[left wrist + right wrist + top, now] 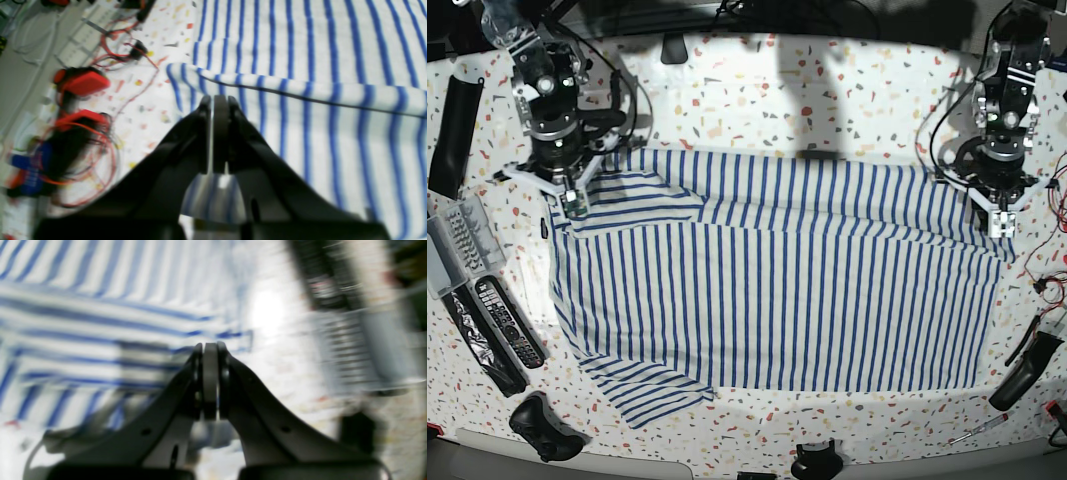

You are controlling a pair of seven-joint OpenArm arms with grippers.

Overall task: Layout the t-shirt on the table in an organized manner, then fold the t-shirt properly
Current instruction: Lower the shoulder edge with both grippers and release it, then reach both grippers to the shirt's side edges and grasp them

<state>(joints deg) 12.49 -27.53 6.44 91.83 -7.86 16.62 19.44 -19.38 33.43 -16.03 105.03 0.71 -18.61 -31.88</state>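
Observation:
The white, blue-striped t-shirt (pixel 777 280) lies spread across the speckled table (pixel 827 100), one sleeve folded over its upper left part and the other sleeve flat at the lower left. My left gripper (pixel 1000 226) sits at the shirt's far right corner. In the left wrist view it (pixel 217 100) is shut, its tips in the air above the t-shirt. My right gripper (pixel 577 205) is at the shirt's upper left edge. The right wrist view is blurred, and there the gripper (pixel 210 346) is shut at the t-shirt's edge (pixel 100 340).
Remote controls (pixel 502 325) and a grey tray (pixel 457 240) lie at the left edge, with a black controller (pixel 542 425) below them. Red wires (pixel 1052 280) and a black tool (pixel 1025 370) are on the right. Red and black electronics (pixel 80 81) sit beside the shirt's corner.

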